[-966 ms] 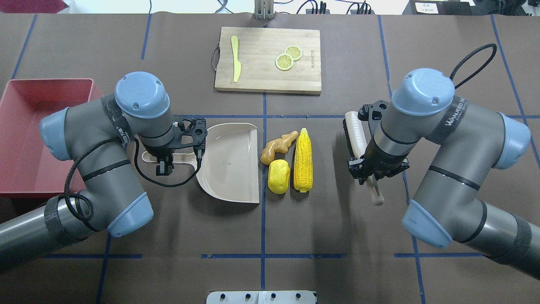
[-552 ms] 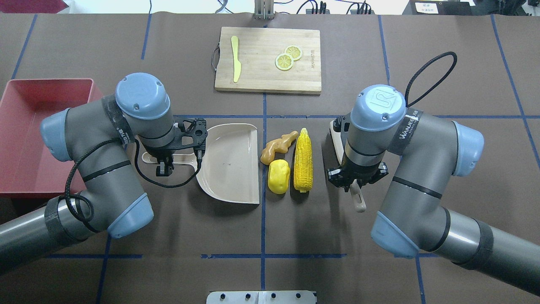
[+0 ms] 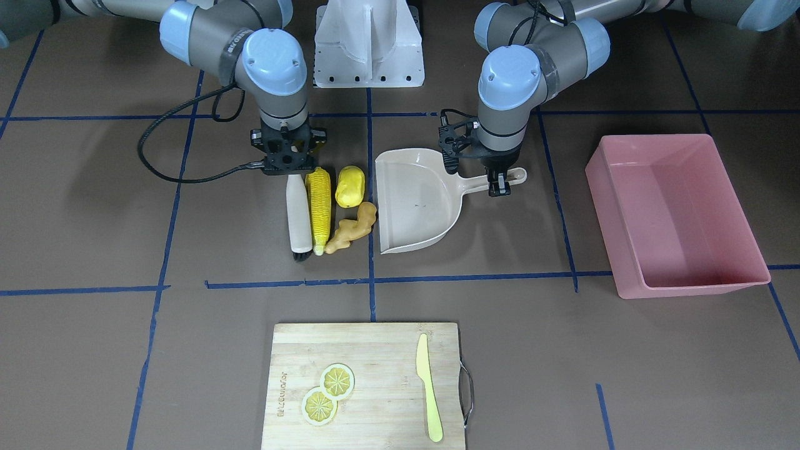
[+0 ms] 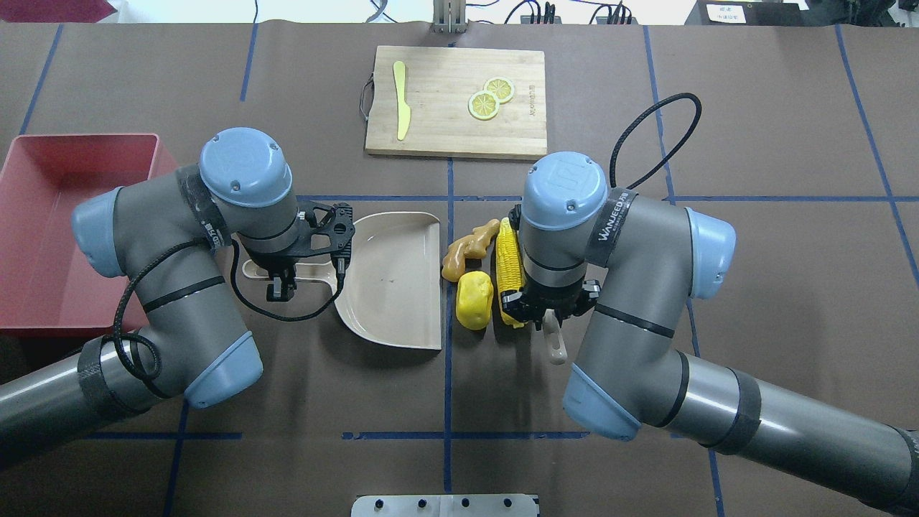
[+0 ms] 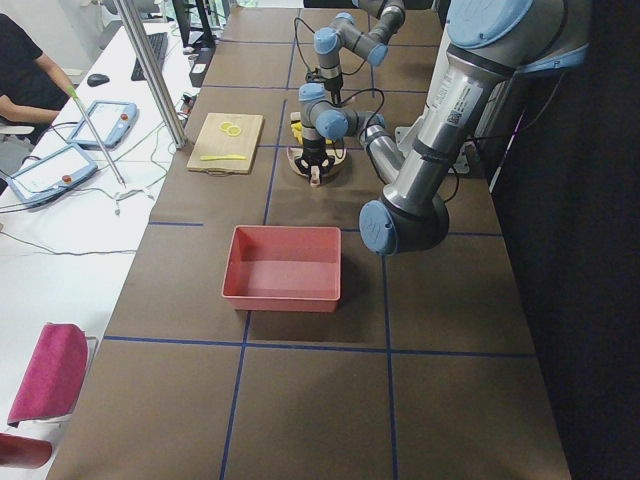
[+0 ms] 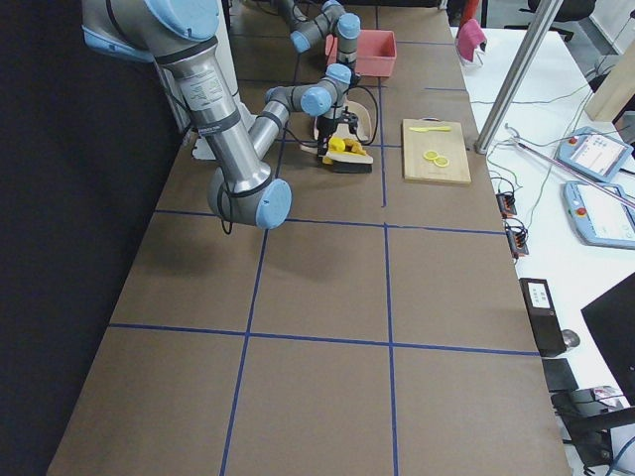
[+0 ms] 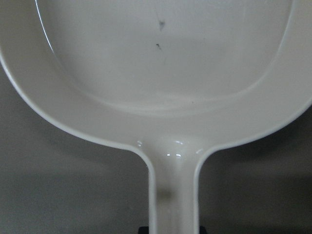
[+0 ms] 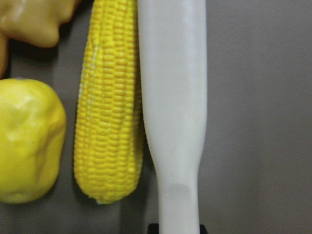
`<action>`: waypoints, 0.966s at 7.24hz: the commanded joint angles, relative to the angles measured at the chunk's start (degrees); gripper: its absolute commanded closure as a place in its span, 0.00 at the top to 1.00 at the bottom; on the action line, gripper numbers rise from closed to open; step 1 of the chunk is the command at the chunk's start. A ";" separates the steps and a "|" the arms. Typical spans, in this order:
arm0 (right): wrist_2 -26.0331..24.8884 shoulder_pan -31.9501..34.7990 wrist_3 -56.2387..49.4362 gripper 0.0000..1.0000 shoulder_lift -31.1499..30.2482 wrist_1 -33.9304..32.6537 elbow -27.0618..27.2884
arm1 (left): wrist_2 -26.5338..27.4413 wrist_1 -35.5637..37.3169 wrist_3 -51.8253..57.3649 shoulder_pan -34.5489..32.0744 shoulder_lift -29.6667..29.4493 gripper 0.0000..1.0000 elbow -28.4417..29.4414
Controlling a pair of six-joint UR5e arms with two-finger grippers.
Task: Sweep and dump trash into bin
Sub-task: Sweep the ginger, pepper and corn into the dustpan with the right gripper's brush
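Presently nothing is swept. The right gripper (image 3: pixel 286 167) is clamped on the brush (image 3: pixel 299 215), which touches the corn (image 3: pixel 319 209). The lump (image 3: pixel 350 186) and ginger (image 3: pixel 353 229) lie beside the empty dustpan (image 3: pixel 415 200), its handle clamped by the left gripper (image 3: pixel 497 184). Overhead, the empty bin (image 4: pixel 36 237) sits at the dustpan's nine o'clock. Sweeping and dumping remain.

The corn cob (image 3: pixel 319 209), yellow lump (image 3: pixel 350 185) and ginger root (image 3: pixel 353 229) fill the lane between the brush (image 3: pixel 298 212) and the dustpan (image 3: pixel 415 215) mouth, with the brush touching the cob. Open tabletop (image 3: pixel 567 164) separates the dustpan handle from the bin (image 3: pixel 687 286). The cutting board (image 3: pixel 375 353) lies well apart.
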 commanded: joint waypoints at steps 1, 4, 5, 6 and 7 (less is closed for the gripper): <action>-0.10 -1.24 1.97 0.00 4.04 0.25 -2.85 | 1.65 2.46 0.02 0.25 -0.98 0.00 0.00; -0.02 -1.34 2.06 0.00 5.37 0.42 -3.23 | 2.09 6.78 0.02 0.25 -3.09 0.00 0.00; -0.02 -1.34 2.06 0.00 6.16 0.42 -3.31 | 2.88 6.88 0.02 0.25 -3.28 0.00 0.00; -0.02 -1.42 2.14 0.00 6.34 1.81 -3.40 | 3.23 6.88 0.02 0.25 -3.28 0.00 0.00; -0.10 -1.69 3.71 0.00 6.43 3.92 -4.36 | 3.23 6.88 0.02 0.25 -3.28 0.00 0.00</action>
